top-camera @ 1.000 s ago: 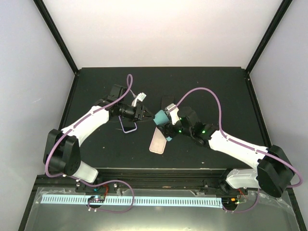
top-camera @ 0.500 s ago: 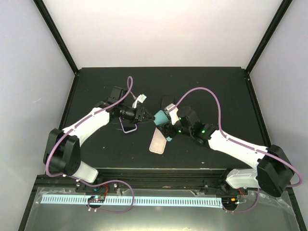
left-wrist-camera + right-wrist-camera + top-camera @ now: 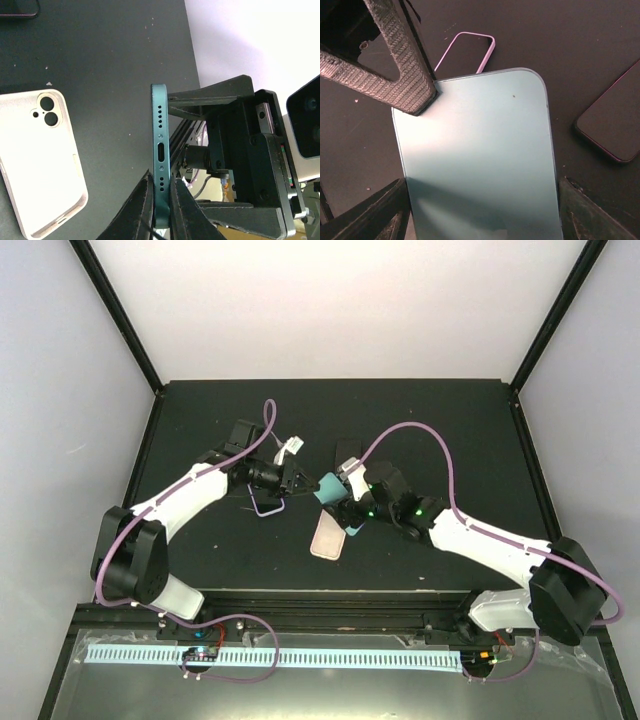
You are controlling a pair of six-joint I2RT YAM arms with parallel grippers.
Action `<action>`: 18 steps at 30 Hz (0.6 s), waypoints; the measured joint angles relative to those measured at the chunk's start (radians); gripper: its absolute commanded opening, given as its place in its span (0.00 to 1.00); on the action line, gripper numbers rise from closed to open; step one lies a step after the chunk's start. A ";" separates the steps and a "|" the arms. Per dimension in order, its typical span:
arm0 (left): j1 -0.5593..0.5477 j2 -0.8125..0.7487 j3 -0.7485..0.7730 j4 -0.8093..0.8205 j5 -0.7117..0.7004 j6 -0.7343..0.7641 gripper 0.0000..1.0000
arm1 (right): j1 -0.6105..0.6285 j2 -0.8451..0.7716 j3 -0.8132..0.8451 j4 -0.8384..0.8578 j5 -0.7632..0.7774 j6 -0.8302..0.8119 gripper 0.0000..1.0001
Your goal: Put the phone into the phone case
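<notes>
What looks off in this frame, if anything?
Nothing spilled or damaged. One oddity: the teal phone is held with its back facing up above the mat with both tools on it at once. The left tool pinches its port end, and the right tool spans its width. The pale case lies empty below.

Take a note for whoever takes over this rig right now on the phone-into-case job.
Left gripper: shut, pinching the teal phone across its thickness at the charging-port end.
Right gripper: closed across the phone's width.
Phone: held with its back facing up between both grippers, not in any case.
Pale case: flat on the table, open side up, empty.
Done: phone picked up.
Left: lay it flat over the pale case and press it in.
</notes>
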 measured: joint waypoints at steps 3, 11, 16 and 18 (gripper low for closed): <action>-0.001 0.000 0.000 -0.013 -0.001 0.023 0.02 | 0.001 0.000 0.002 -0.002 0.004 0.022 1.00; -0.003 -0.005 0.000 -0.042 -0.037 0.101 0.02 | -0.015 -0.105 0.101 -0.056 -0.002 0.134 0.98; -0.011 -0.079 -0.026 -0.006 -0.134 0.177 0.02 | -0.083 -0.212 0.189 -0.166 -0.038 0.288 0.93; -0.023 -0.156 -0.065 0.029 -0.190 0.223 0.02 | -0.114 -0.235 0.223 -0.209 -0.055 0.353 0.90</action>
